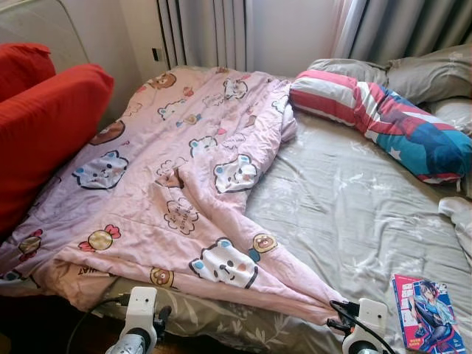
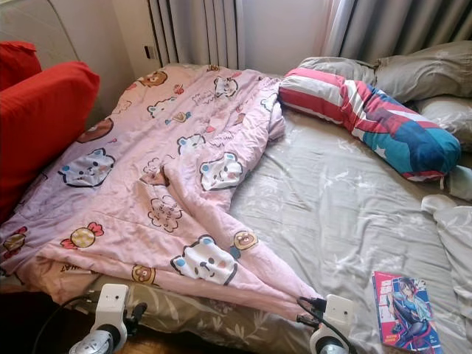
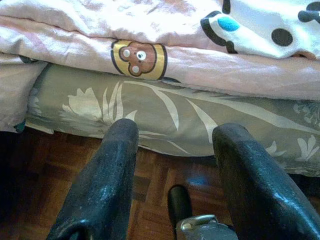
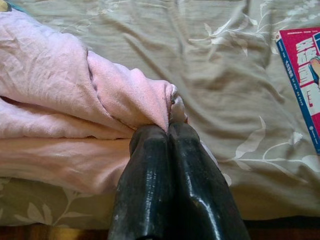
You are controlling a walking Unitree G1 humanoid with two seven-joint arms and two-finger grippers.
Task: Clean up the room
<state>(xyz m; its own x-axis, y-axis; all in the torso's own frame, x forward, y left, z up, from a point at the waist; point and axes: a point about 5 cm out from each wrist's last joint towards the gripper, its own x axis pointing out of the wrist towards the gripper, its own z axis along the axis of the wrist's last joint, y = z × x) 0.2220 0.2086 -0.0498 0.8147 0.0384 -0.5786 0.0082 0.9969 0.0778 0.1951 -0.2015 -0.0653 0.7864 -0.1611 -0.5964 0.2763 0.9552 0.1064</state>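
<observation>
My right arm reached forward low over the foot of the bed (image 1: 346, 199), and my right end effector (image 4: 169, 131) was pressed tight together on the corner of the pink blanket (image 1: 184, 177), a bunched fold of the fabric pinched between its two black fingers (image 4: 150, 170). That corner lay at the near edge of the mattress, on the grey leaf-patterned sheet (image 4: 200, 60). From there the blanket, printed with cartoon bears and sweets, spread away across the left half of the bed toward the curtains (image 1: 214, 33).

My left arm was held low in front of the bed's near edge. My left end effector (image 3: 175, 145) stood wide apart and held nothing, its fingers (image 3: 107, 170) aimed at the side of the mattress just under the blanket's hanging hem, above the wooden floor (image 3: 155, 190).

A comic book (image 1: 428, 310) with a pink cover lay flat on the sheet near my right end effector, on its right. A striped long pillow (image 1: 383, 122) lay at the far right of the bed, and red cushions (image 1: 44, 125) sat at the left.
</observation>
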